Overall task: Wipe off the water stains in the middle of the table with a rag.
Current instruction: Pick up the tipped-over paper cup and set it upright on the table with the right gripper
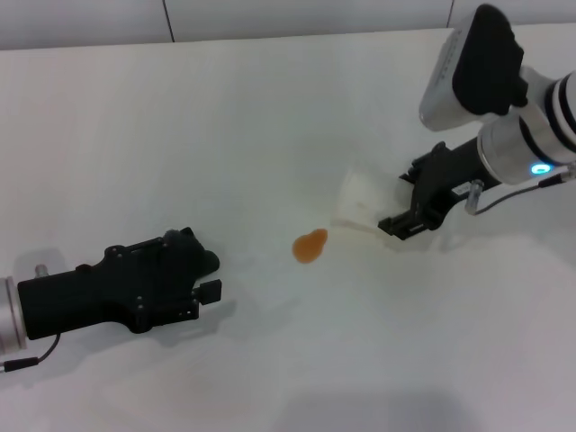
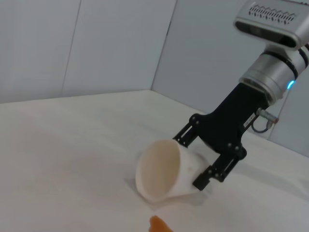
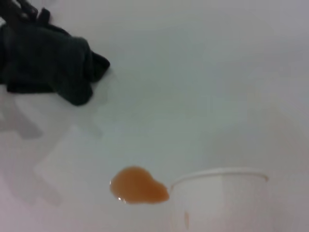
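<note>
The water stain (image 1: 310, 246), a small orange blob, lies on the white table (image 1: 270, 108) near the middle. It also shows in the right wrist view (image 3: 137, 186) and at the edge of the left wrist view (image 2: 159, 224). My left gripper (image 1: 202, 274) rests low at the left, shut on the black rag (image 1: 192, 255), which bunches at its tip (image 3: 58, 63), well left of the stain. My right gripper (image 1: 396, 198) is shut on a white cup (image 1: 364, 200), tipped on its side just right of the stain, mouth toward it (image 2: 159, 166).
The table's far edge meets a grey panelled wall (image 1: 270, 18). My right arm (image 1: 504, 135) reaches in from the upper right. My left arm (image 1: 81, 297) lies along the lower left.
</note>
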